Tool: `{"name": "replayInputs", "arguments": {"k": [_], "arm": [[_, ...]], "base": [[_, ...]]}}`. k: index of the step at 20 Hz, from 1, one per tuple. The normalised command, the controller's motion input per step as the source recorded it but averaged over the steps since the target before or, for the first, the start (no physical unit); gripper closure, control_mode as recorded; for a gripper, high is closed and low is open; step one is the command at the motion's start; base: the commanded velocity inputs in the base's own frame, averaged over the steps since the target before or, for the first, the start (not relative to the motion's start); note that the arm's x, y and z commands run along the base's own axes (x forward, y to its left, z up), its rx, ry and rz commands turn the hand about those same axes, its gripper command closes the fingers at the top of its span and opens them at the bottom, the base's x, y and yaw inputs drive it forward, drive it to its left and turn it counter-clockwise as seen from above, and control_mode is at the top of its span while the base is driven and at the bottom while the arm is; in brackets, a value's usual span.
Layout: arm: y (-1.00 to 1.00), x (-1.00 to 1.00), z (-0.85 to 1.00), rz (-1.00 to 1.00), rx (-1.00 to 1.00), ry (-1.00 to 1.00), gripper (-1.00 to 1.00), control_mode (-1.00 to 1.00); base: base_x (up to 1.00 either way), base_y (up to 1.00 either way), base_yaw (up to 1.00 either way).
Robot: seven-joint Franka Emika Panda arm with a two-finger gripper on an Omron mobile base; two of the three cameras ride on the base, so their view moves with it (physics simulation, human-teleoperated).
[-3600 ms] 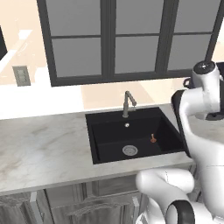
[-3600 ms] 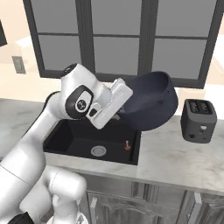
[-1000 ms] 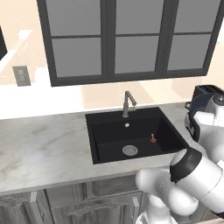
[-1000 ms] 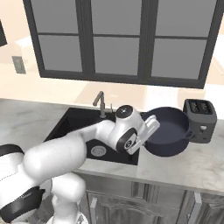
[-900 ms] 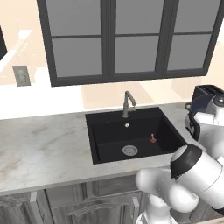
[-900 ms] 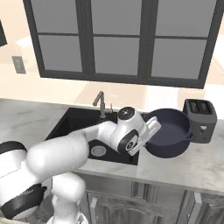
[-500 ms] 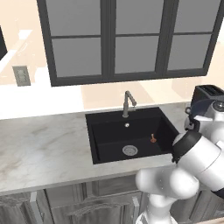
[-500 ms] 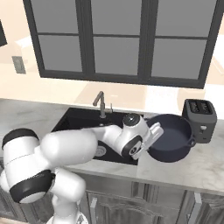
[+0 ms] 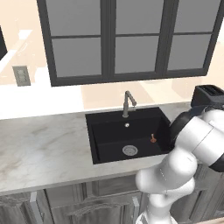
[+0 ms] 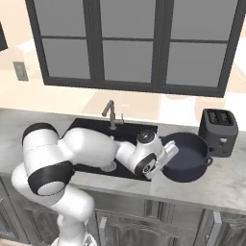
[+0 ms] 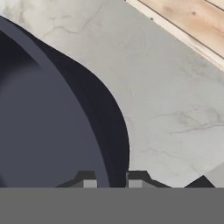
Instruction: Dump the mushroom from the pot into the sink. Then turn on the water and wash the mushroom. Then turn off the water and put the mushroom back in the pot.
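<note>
The tiny reddish-brown mushroom lies on the floor of the black sink, to the right of the steel drain. The navy pot stands upright on the marble counter just right of the sink, its inside empty as far as I can see. My gripper is at the pot's left rim. In the hand view the pot wall runs up between my two fingertips, and the gripper is shut on that rim.
A black toaster stands right behind the pot, close to its far rim. The grey faucet rises at the sink's back edge, with no water running. My white arm stretches across the sink's front. The counter's front edge lies close to the pot.
The pot has come down from a tilted hold above the sink's right side and now rests level on the counter. The arm has sunk low with it. The mushroom has stayed put.
</note>
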Motion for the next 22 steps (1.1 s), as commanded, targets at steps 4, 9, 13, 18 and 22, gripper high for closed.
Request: {"name": "replayInputs", "arguments": {"k": [4,9,13,18,22], "arm": [[-0.06,0.22,-0.38,0.0,0.0,0.02,1.0,-1.0],[-0.15,0.18,-0.33,0.0,0.0,0.0,1.0,-1.0],[-0.08,0.11,-0.25,0.0,0.0,0.0,-1.0,-1.0],[0.0,-0.02,-0.02,0.01,0.0,-0.06,-1.0,-1.0],[0.0,-0.1,0.08,0.03,0.0,-0.14,-1.0,-1.0]], "base": [[0.0,0.0,0.0],[0.0,0.0,0.0],[0.0,0.0,0.0],[0.0,0.0,0.0],[0.0,0.0,0.0]]}}
